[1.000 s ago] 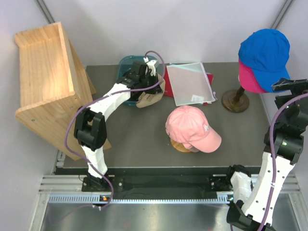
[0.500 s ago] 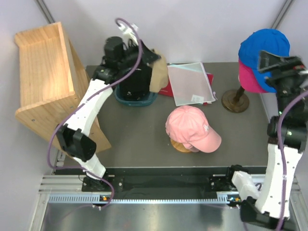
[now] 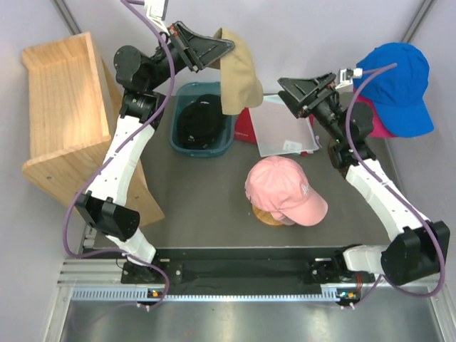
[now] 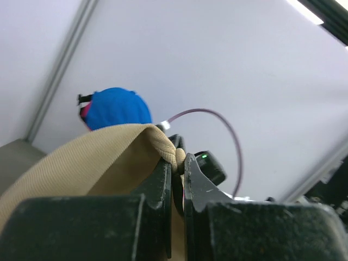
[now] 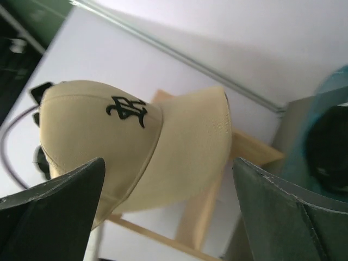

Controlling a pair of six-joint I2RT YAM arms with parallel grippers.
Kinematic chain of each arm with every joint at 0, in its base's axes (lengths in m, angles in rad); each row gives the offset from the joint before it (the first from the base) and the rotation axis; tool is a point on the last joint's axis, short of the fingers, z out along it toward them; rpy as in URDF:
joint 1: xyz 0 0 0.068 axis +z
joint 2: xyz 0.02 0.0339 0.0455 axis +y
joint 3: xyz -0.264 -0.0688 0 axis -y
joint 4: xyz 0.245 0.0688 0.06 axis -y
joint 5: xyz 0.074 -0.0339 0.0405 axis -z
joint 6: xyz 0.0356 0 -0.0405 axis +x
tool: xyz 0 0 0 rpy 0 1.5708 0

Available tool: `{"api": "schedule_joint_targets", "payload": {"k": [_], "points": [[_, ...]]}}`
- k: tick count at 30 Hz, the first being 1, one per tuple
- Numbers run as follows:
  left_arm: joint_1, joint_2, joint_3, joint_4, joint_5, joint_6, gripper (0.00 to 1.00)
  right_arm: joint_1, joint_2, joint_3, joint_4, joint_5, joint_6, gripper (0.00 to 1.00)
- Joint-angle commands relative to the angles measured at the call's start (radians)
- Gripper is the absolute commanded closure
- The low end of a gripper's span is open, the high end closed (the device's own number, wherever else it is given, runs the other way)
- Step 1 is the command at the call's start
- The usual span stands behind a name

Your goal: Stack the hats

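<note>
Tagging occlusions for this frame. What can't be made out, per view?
Top view: magenta cap mostly covered by blue cap; pink cap hides most of its support.
Left wrist: tan cap cut off by bottom edge and left gripper.
Right wrist: teal bin contents blurred, cut by right edge.

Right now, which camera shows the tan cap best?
Right wrist: the tan cap faces that camera, with crown, black logo and brim all visible. Top external shows it hanging edge-on from the left gripper. Left wrist shows only a fold pinched in the jaws.
</note>
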Motion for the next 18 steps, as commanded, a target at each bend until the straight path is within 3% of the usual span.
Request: {"api": "schedule_joint_targets", "payload": {"k": [1,6,13,18], "points": [[-0.001,0.0,0.085,0.187,0.056,-0.147,1.0,0.021,0.052,-0.054,0.461,-0.051,0.258,0.0],[-0.001,-0.014,0.092,0.181,0.078,-0.168,1.0,0.033,0.189,-0.083,0.719,-0.036,0.439,0.0],[-0.001,-0.012,0.094,0.202,0.088,-0.194,1.0,0.068,0.263,0.011,0.692,-0.08,0.421,0.0],[-0.001,-0.011,0.086,0.213,0.099,-0.207,1.0,0.071,0.305,0.031,0.764,-0.08,0.462,0.01]]}}
